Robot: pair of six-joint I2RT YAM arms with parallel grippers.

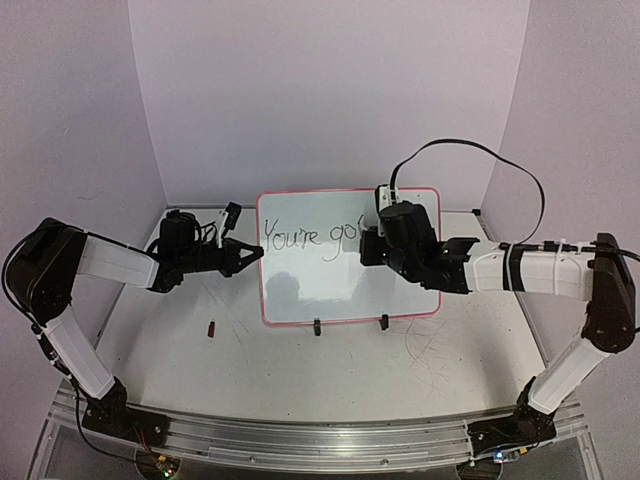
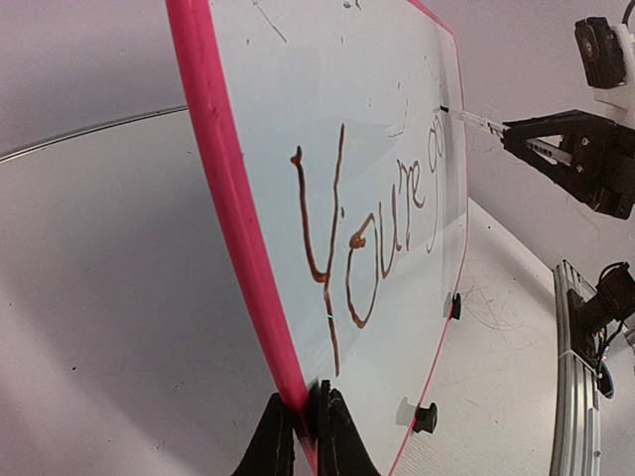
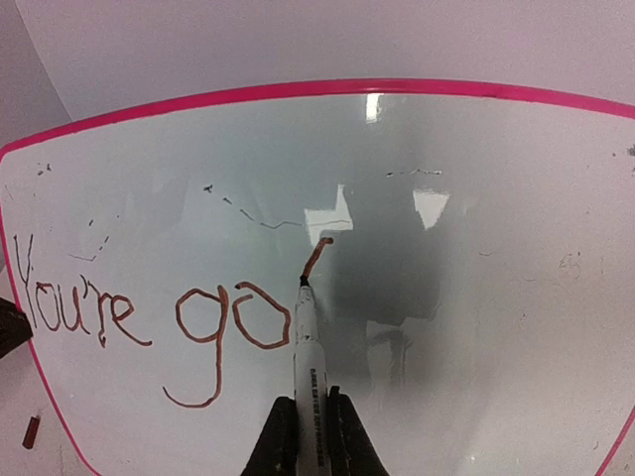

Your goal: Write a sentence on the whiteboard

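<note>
Right wrist view gives us the clearest read of the step in hand. The right gripper (image 3: 303,412) has its jaws pinched on a white marker (image 3: 306,347), whose tip touches the whiteboard (image 3: 496,327) at the foot of a short slanted stroke just right of the last finished letter. We judge the writing to be in mid-word, with a fresh letter only just begun.

The whiteboard stands nearly upright on two small black feet, toward the back of the table (image 1: 450,370) and between the two arms. The left gripper (image 2: 308,421) has its jaws pressed onto the pink frame at the board's left edge, bracing it.

The sentence (image 3: 149,317) so far reads "You're go", followed by that one stroke. It runs along the upper left of the panel, and less than half of the line to the right is bare. The ink looks brownish-red in the wrist views and dark from above. The marker barrel carries a line of small dark print, too small for us to make out. Faint grey marks on the panel spell nothing we can read.

For the next move we would finish this letter with light, even pressure. Then the tip should lift and shift a little right at the same height, while the left arm holds the board firm against the push.
</note>
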